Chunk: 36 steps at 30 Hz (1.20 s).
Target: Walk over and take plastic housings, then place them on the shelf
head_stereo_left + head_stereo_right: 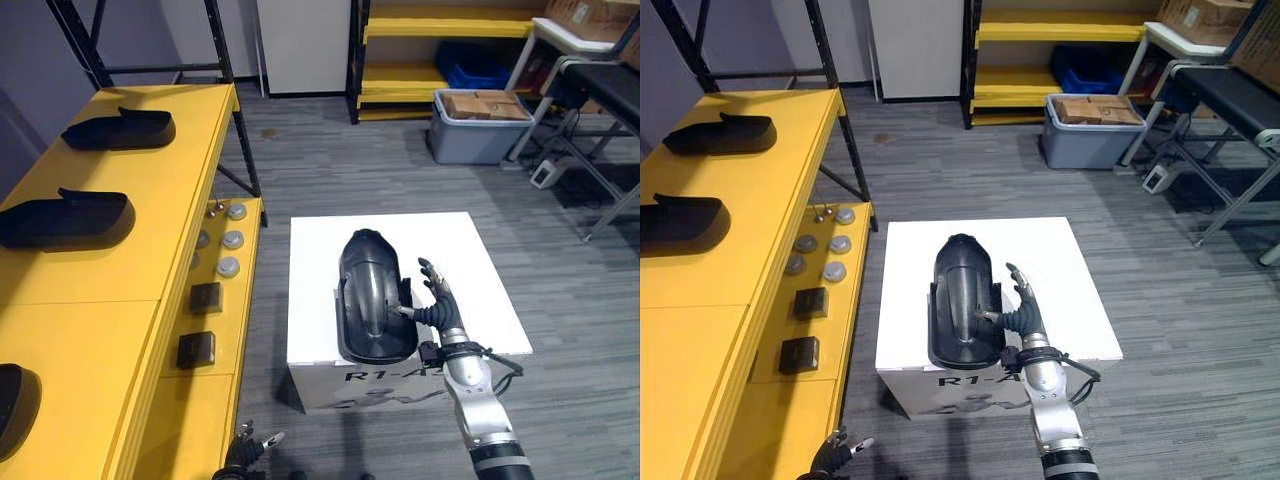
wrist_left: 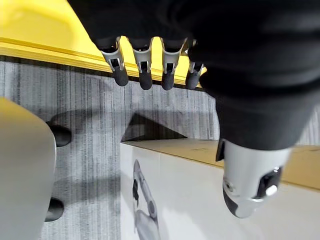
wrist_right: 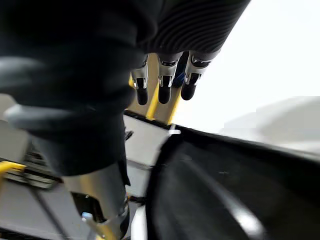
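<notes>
Plastic housing (image 1: 372,295) on white box (image 1: 470,270); right hand (image 1: 437,305) at its 3 o'clock, fingers released, thumb at rim. Curl round rim firmly before lifting toward yellow shelf (image 1: 130,250) at 9 o'clock. Left hand (image 1: 243,452) relaxed, 7 o'clock.

Before you, housing (image 1: 372,296) on the box (image 1: 470,262), your right hand (image 1: 438,308) at its right side, shelf (image 1: 160,220) bearing more housings (image 1: 118,130) on your left, bin (image 1: 480,142) beyond the box.

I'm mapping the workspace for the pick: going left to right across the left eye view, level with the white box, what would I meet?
Black housing on the yellow shelf → small black block → plastic housing on the white box → right hand, open beside it.
</notes>
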### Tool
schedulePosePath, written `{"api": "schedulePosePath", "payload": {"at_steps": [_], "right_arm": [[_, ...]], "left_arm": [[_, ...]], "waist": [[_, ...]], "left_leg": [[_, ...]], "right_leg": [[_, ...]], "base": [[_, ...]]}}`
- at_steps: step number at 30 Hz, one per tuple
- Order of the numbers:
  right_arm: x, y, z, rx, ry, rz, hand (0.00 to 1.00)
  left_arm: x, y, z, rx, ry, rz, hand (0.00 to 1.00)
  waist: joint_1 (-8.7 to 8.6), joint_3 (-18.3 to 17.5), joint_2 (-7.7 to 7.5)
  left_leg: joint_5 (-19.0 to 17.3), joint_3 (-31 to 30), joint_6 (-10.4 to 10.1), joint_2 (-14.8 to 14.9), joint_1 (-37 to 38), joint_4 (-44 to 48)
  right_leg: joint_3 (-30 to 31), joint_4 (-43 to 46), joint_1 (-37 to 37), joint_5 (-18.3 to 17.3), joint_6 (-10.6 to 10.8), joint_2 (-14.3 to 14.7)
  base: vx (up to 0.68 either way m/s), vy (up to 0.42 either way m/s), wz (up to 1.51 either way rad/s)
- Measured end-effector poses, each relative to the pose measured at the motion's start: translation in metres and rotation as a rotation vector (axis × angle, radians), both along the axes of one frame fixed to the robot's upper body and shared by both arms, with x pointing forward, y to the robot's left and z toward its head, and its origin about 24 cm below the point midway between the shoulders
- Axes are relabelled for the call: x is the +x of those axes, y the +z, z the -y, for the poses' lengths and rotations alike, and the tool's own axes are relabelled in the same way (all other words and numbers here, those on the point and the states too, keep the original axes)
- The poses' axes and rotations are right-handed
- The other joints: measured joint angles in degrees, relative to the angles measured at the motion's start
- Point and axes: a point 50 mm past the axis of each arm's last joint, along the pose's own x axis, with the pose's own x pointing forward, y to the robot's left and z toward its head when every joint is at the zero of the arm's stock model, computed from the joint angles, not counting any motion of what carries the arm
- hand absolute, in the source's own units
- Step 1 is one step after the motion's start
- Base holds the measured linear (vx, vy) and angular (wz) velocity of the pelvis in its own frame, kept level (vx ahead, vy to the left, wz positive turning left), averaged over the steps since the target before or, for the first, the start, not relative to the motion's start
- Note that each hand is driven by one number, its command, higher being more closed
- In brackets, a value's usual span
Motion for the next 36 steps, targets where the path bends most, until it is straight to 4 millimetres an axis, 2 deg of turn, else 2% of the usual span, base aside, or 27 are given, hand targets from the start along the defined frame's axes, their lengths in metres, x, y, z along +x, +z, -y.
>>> {"api": "schedulePosePath", "payload": {"at_steps": [5, 7, 10, 11, 14, 20, 25, 29, 36], "right_arm": [[-0.002, -0.012, 0.009, -0.029, -0.114, -0.060, 0.00], [-0.005, -0.025, 0.012, -0.035, -0.137, -0.129, 0.00], [-0.004, -0.028, 0.016, -0.060, -0.161, -0.149, 0.00], [-0.002, -0.028, 0.017, -0.064, -0.167, -0.150, 1.00], [0.007, -0.025, 0.017, -0.053, -0.182, -0.147, 1.00], [0.015, -0.023, 0.036, -0.096, -0.193, -0.167, 1.00], [0.022, -0.023, 0.039, -0.114, -0.163, -0.187, 1.00], [0.030, -0.025, 0.029, -0.086, -0.100, -0.213, 1.00], [0.031, -0.029, 0.004, 0.012, -0.035, -0.208, 1.00]], "left_arm": [[0.000, 0.000, 0.000, 0.015, 0.003, -0.008, 0.00], [0.001, 0.000, 0.000, 0.018, -0.004, -0.009, 0.00], [0.002, 0.000, 0.001, 0.018, -0.007, -0.012, 0.00], [0.002, 0.000, 0.000, 0.018, -0.008, -0.013, 0.00], [0.003, 0.000, -0.001, 0.022, -0.011, -0.012, 0.00], [0.005, 0.001, 0.000, 0.024, -0.049, -0.015, 0.00], [0.007, 0.000, 0.001, 0.023, -0.073, -0.020, 0.00], [0.008, 0.000, -0.001, 0.029, -0.082, -0.025, 0.00], [0.009, 0.000, -0.002, 0.023, -0.060, -0.019, 0.00]], "waist": [[0.09, 0.05, -0.03], [0.10, 0.28, -0.06], [0.09, 0.49, -0.10], [0.10, 0.56, -0.19], [0.09, 0.92, -0.60], [0.01, 1.01, -1.04], [0.01, 1.00, -1.28], [0.15, 0.86, -1.54], [0.75, 0.69, -1.73]], "left_leg": [[0.04, -0.47, 0.02, -0.11, -0.07, -0.07], [0.08, -0.75, 0.06, -0.27, 0.08, -0.11], [0.63, -1.78, 0.03, -0.33, 0.05, -0.78], [0.84, -1.89, 0.02, -0.32, 0.13, -1.06], [1.39, -2.07, -0.09, -0.30, 0.20, -1.66], [2.43, -3.12, -0.01, -0.29, 0.46, -3.46], [2.54, -2.96, -0.10, -0.16, 1.10, -3.79], [2.52, -2.89, -0.12, -0.09, 1.29, -3.82], [2.34, -1.35, -0.38, 0.12, 2.21, -3.84]], "right_leg": [[-0.42, -0.25, 0.22, 0.00, 0.01, -0.05], [-0.85, -0.87, 0.83, 0.08, 0.12, -0.10], [-1.84, -0.97, 0.92, 0.08, 0.13, -0.12], [-1.94, -0.97, 0.92, 0.08, 0.13, -0.12], [-2.14, -0.98, 0.81, 0.09, 0.13, -0.12], [-3.14, -1.16, 0.80, 0.08, 0.15, -0.11], [-3.04, -1.23, 1.12, 0.08, 0.15, 0.00], [-3.01, -1.31, 1.33, 0.08, 0.14, 0.00], [-1.52, -1.24, 1.90, 0.09, 0.13, 0.08]], "base": [[0.02, 0.007, 0.06], [0.02, 0.004, 0.08], [0.00, -0.010, 0.16], [0.00, -0.012, 0.12], [-0.01, -0.007, 0.03], [0.01, -0.010, 0.07], [0.03, -0.018, 0.00], [0.00, 0.000, 0.00], [0.01, 0.000, -0.10]]}}
